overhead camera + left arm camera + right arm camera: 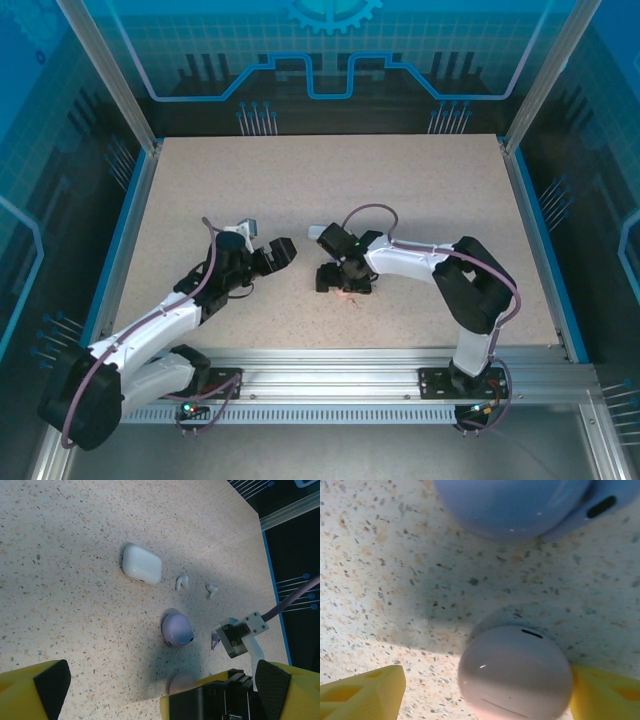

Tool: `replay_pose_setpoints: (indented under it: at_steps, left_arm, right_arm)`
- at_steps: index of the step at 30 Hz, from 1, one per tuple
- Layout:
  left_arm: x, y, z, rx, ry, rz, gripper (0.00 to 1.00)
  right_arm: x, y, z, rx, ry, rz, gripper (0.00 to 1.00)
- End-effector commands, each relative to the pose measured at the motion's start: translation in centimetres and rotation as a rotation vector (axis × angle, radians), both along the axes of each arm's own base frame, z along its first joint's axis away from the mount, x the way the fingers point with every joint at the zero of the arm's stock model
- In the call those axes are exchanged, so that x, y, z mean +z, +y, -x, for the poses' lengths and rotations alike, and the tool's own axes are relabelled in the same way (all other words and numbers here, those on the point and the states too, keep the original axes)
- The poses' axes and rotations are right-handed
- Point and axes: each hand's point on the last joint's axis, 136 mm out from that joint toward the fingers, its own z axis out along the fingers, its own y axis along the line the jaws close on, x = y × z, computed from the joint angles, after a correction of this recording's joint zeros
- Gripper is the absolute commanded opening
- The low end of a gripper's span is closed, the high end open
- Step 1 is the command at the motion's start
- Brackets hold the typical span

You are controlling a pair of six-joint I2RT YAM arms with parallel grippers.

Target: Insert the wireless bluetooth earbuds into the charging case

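Straddling the pink case (515, 677), the right gripper (487, 682) stands open, one finger (605, 695) touching it. The left gripper (162, 675) gapes wide, empty; beyond sit a purple case (177, 629), two white buds (181, 582) (211, 590), then a white case (142, 564).

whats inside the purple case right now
Nothing inside can be seen: the purple case is open, but tilted so only its smooth shell shows and its contents are hidden. Two white earbuds lie loose on the table beyond it.
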Motion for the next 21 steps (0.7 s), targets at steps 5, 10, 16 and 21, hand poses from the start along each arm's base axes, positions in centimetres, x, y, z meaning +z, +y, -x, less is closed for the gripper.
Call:
replay_pose_setpoints:
  at_steps: [5,10,16,21]
  left_arm:
    - [1.7,0.3,-0.6,0.017,-0.049,-0.005,0.99]
    - [2.2,0.8,-0.7,0.04,-0.05,-0.014,0.99]
    - [3.4,3.7,-0.6,0.161,-0.065,-0.021,0.99]
    - [4.3,5.7,-0.8,0.214,-0.049,0.024,0.99]
  right_arm:
    - [1.5,5.1,-1.2,0.032,-0.02,-0.097,0.83]
    - [2.9,7.5,-1.7,0.096,-0.04,-0.124,0.82]
    - [3.2,5.6,-1.9,0.067,-0.056,-0.038,0.82]
    - [2.3,4.7,-1.1,0.01,-0.022,0.005,0.83]
